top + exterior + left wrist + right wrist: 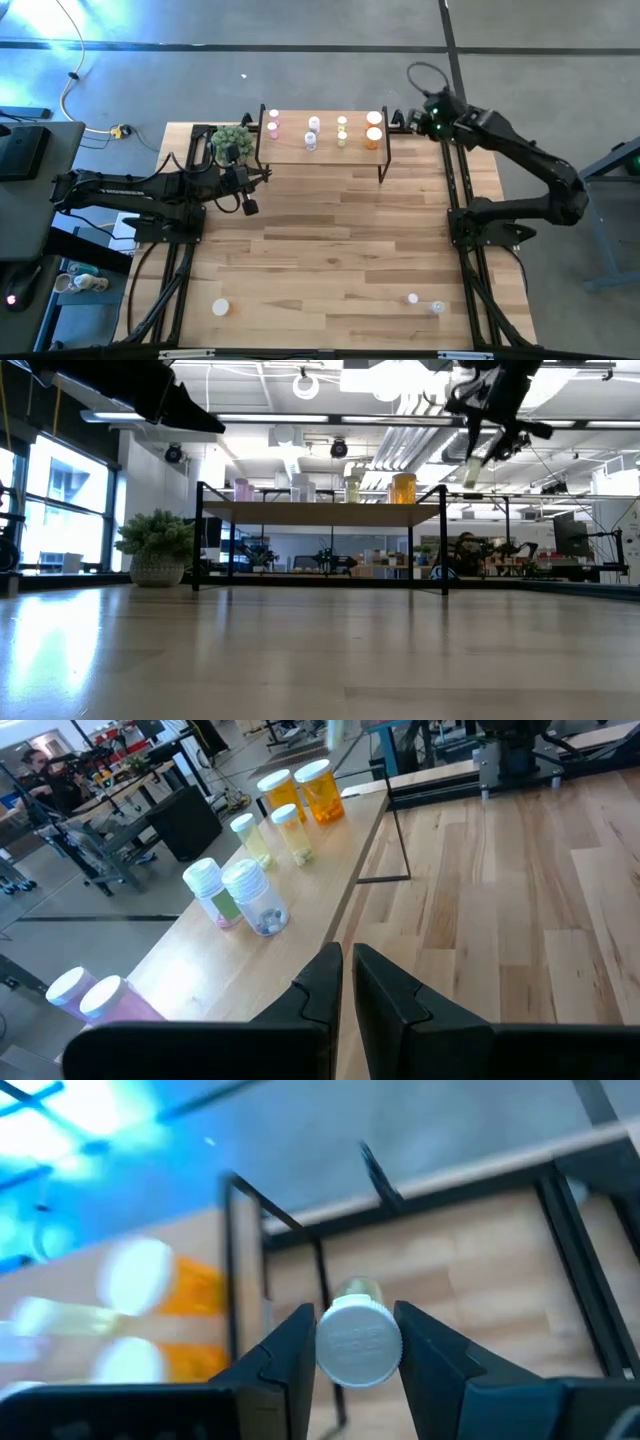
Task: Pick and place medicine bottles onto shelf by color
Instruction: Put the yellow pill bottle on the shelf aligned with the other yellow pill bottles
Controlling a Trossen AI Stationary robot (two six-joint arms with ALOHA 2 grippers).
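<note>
Yellow-green bottle [358,1338] pinched in right tool [352,1348], beside shelf [325,150]

Bottles [341,131] crowd the shelf [325,150]; the tabletop [330,250] in front lies open.

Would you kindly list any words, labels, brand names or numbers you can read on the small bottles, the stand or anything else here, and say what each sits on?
No text can be read in any view.
White-capped clear bottle with a green label on the low wooden shelf with black legs: print too small to read.
White embossed cap of the yellowish bottle held in the right claw: markings blurred.
Orange bottles: no label visible.
</note>
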